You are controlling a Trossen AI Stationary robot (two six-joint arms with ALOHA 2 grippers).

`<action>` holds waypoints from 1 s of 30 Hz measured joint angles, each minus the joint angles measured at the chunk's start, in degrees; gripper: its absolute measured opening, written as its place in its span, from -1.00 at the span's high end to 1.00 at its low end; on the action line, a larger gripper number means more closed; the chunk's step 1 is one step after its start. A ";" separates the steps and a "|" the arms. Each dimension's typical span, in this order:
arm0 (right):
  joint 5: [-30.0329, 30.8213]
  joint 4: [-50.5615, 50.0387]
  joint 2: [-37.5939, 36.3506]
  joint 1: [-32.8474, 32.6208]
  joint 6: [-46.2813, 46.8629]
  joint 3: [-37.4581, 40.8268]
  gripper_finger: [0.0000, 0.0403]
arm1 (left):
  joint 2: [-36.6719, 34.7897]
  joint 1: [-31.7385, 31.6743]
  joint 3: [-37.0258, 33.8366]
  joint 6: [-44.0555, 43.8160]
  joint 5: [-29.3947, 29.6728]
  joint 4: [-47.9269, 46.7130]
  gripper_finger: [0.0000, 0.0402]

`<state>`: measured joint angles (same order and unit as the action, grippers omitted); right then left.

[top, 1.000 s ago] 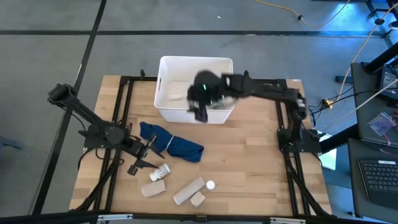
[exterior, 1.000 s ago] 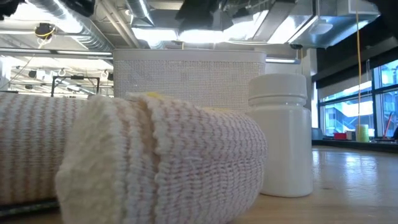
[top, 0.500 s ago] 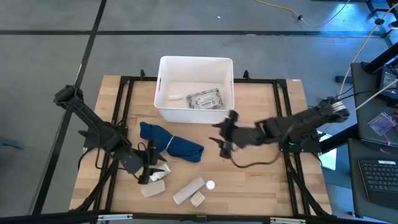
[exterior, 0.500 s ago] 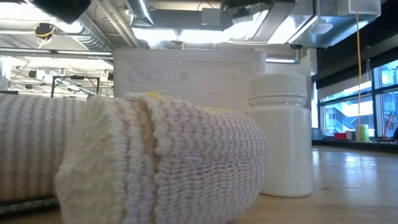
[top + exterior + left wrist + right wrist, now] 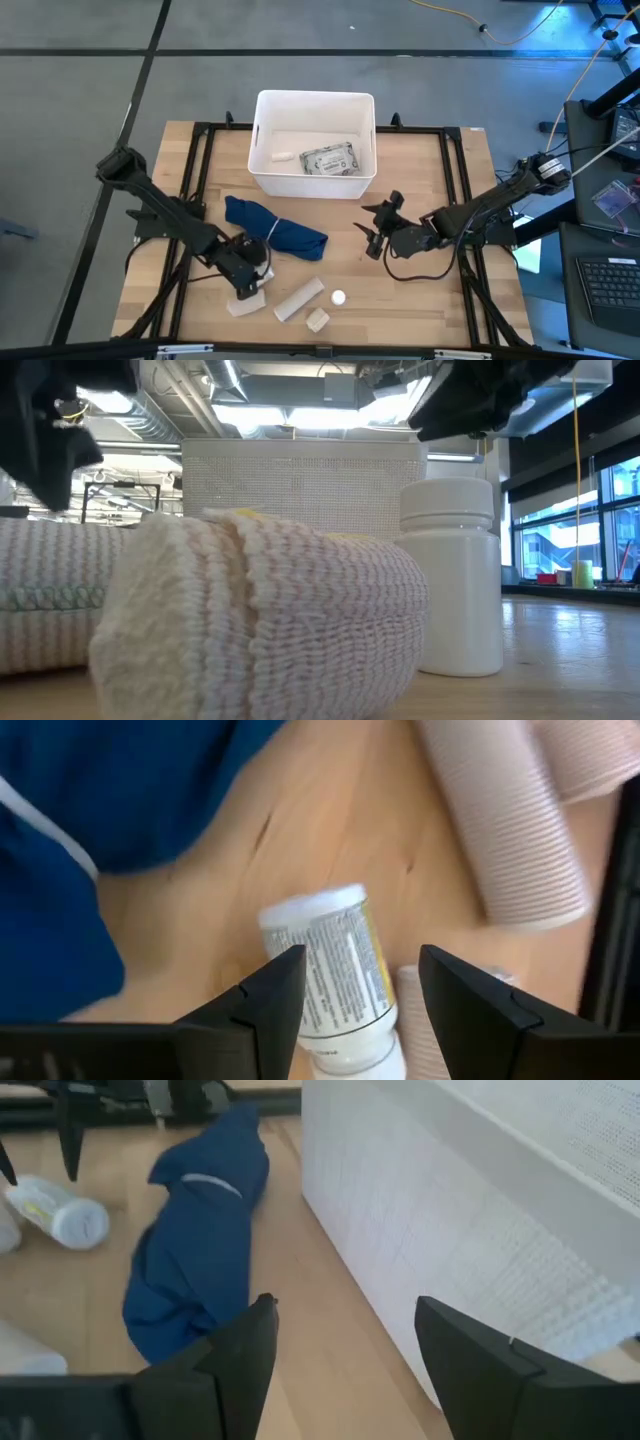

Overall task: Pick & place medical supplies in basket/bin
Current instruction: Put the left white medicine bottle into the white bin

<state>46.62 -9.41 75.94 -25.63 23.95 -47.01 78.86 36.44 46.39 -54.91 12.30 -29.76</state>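
The white bin stands at the table's far middle. It holds a grey dotted packet and a small pale item. My left gripper is open and low over a white labelled vial that lies on its side near the blue cloth. My right gripper is open and empty, well above the table on the near right of the bin. A beige bandage roll, a beige block, another beige block and a small white vial lie near the front edge. My left gripper's two fingers stand on either side of the lying vial's body, coming from above and lying across it. Whether they touch it I cannot tell. The vial lies on the table.
The blue cloth lies between the bin's near wall and the supplies. Black frame rails run along the table's left and right sides. In the low view a bandage roll and a white bottle stand close to the camera.
My right gripper has left the bin and come down toward the table's near right, and is now well above the table beside the bin. My left gripper has come almost straight down over the labelled vial.
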 joint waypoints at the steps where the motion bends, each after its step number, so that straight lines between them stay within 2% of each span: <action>1: 0.26 0.04 0.04 0.02 -0.02 0.40 -0.18 | 1.19 -0.37 0.15 -0.66 -0.79 -0.06 0.06; 5: 0.50 0.94 0.02 0.29 -0.11 1.32 -0.18 | 5.00 -1.65 1.39 -3.03 -3.64 0.15 0.06; 15: 0.49 1.14 0.13 0.33 0.02 2.41 -0.18 | 12.82 -2.64 3.69 -2.07 -11.35 1.49 0.06; 25: 0.49 1.21 0.15 0.33 -0.13 2.41 -0.18 | 11.15 -2.90 3.09 6.48 -14.21 5.47 0.06; 30: 0.47 1.28 0.17 0.33 -0.13 2.41 -0.18 | 9.56 -2.90 2.96 7.28 -13.78 7.32 0.06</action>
<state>47.09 -8.13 76.12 -25.30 23.81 -44.60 88.42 33.54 49.35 -47.63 -1.47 -22.44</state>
